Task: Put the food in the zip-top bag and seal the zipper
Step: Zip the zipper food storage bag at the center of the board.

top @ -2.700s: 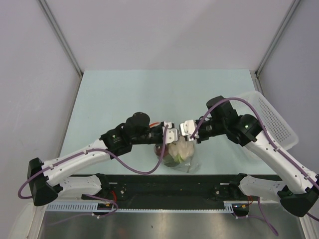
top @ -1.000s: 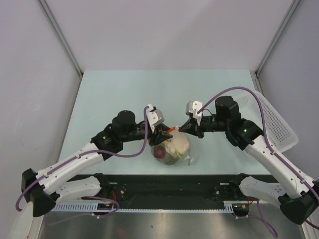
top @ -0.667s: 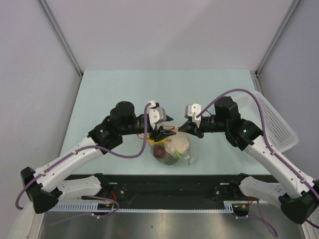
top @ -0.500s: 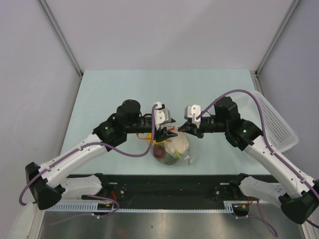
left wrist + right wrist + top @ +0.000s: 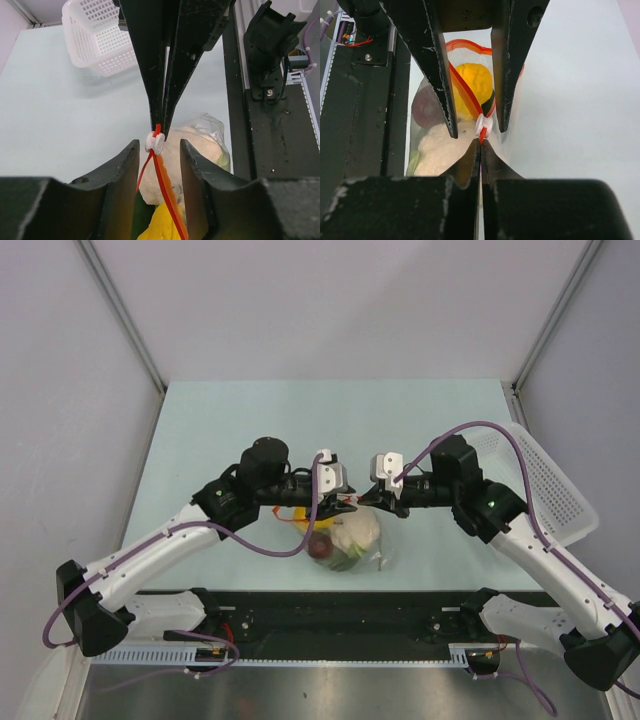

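Observation:
The zip-top bag (image 5: 352, 542) lies at the table's near edge between both arms, with the food inside: a pale cream piece (image 5: 358, 530), a dark red piece (image 5: 320, 546) and a yellow piece (image 5: 470, 80). Its orange-red zipper (image 5: 167, 192) is held up, with a white slider (image 5: 155, 143) near one end. My right gripper (image 5: 480, 143) is shut on the strip's tip just past the slider. My left gripper (image 5: 159, 150) faces it, open, its jaws on either side of the strip behind the slider, with a gap on each side.
A white perforated basket (image 5: 545, 480) stands at the table's right edge, beyond my right arm. The black mounting rail (image 5: 330, 615) runs along the near edge just below the bag. Grey walls close in the left, back and right sides.
My left gripper has opened next to the right gripper and now straddles the zipper. The right gripper has kept its pinch in place.

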`<state>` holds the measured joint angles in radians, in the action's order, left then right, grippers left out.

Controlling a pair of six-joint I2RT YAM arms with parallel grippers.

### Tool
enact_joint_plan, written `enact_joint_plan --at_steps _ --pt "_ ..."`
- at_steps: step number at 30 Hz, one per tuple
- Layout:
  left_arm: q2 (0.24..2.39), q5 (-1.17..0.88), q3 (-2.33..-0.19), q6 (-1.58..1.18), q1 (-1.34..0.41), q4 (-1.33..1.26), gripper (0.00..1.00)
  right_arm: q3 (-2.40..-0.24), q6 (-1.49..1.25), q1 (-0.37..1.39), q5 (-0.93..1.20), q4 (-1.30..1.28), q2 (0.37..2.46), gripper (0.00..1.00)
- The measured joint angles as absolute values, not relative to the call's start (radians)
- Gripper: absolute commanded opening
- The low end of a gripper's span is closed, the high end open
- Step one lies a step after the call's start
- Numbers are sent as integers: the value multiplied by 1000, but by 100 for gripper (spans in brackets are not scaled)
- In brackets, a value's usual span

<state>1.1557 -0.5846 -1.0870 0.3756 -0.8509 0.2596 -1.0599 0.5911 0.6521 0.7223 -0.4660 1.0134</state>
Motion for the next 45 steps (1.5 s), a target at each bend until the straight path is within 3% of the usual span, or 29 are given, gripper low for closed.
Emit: enact_joint_plan --at_steps 3,8,11,31,45 --pt "1156 -589 -1100 376 -851 263 31 -1060 597 653 722 -466 1013 0" --pt "1159 -599 -1115 376 -850 269 6 -1060 599 653 717 -470 1009 0" --pt "1161 -606 -1116 383 -850 279 2 -1060 599 652 713 -476 1006 0" --pt "1084 -539 -1043 439 -799 391 3 -1045 604 545 743 -522 956 0" --pt "969 -455 -992 481 -750 581 3 -1044 664 310 820 -607 925 0"
